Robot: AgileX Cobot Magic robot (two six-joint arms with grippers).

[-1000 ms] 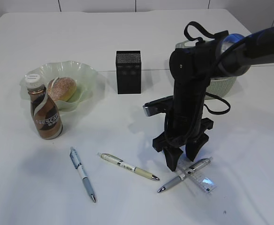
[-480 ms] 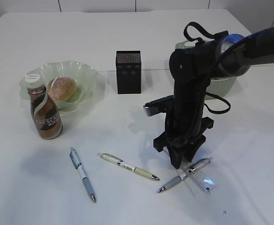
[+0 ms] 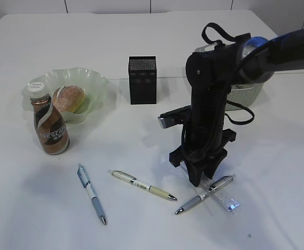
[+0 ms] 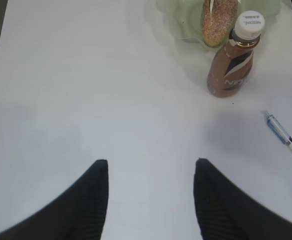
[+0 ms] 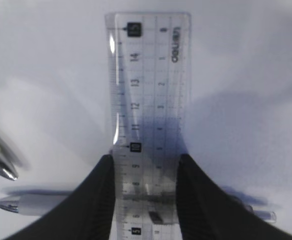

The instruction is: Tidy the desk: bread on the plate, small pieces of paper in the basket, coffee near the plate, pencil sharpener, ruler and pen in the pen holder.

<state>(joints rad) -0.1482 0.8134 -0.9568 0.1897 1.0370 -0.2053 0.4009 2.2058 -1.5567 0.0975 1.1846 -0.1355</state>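
At the left of the exterior view a pale green plate (image 3: 92, 83) holds a sugared bread roll (image 3: 68, 98), and a brown coffee bottle (image 3: 49, 125) with a white cap stands just in front of it. Lower down lie a blue pen (image 3: 91, 192) and a cream pen (image 3: 141, 185). A black pen holder (image 3: 142, 79) stands at upper centre. The left gripper (image 4: 151, 167) hovers over bare table, fingers well apart and empty. Right of centre, the right gripper (image 5: 145, 162) has its fingers pressed against both long edges of a clear plastic ruler (image 5: 148, 85) with black markings, which lies on the table across a grey pen (image 3: 204, 195). A pale green basket (image 3: 250, 92) sits behind the arm.
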